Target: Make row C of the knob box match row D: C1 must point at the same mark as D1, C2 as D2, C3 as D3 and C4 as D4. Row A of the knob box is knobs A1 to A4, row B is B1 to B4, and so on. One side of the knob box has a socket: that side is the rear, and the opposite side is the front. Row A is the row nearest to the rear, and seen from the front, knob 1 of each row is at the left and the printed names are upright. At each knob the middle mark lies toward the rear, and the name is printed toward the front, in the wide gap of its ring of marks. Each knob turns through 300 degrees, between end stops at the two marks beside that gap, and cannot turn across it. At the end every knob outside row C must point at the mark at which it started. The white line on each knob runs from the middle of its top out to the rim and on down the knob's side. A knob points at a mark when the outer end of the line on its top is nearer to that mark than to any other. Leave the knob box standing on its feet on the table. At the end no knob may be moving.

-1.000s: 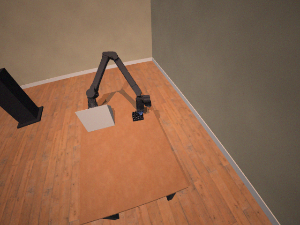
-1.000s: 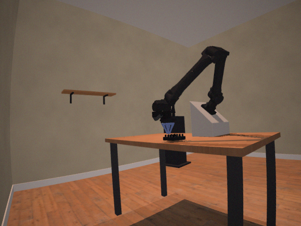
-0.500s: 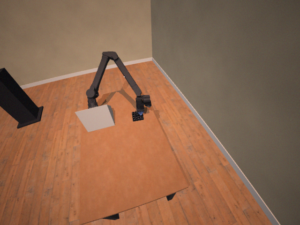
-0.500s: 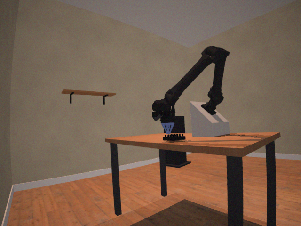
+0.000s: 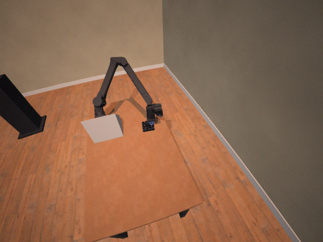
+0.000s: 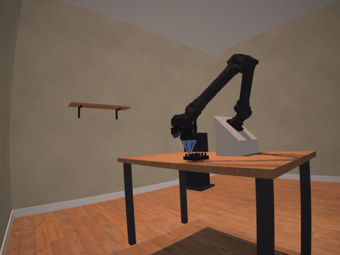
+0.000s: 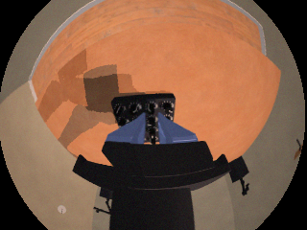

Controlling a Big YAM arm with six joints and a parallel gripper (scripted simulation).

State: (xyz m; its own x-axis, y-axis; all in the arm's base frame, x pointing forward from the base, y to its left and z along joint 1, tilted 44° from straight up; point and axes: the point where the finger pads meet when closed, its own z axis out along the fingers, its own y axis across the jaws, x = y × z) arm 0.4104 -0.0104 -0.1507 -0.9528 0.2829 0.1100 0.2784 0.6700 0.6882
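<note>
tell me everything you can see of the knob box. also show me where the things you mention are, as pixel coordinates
The knob box (image 5: 143,129) (image 6: 188,158) (image 7: 144,99) is a small, flat, black box with a dull look, knobs standing up from its top in rows, with pale lines and marks too small to read. It sits upright near one edge of the table (image 5: 141,177) (image 6: 164,161) (image 7: 211,72). The hand's blue fingers come down over it, hiding some knobs; whether they touch one, I can't tell.
</note>
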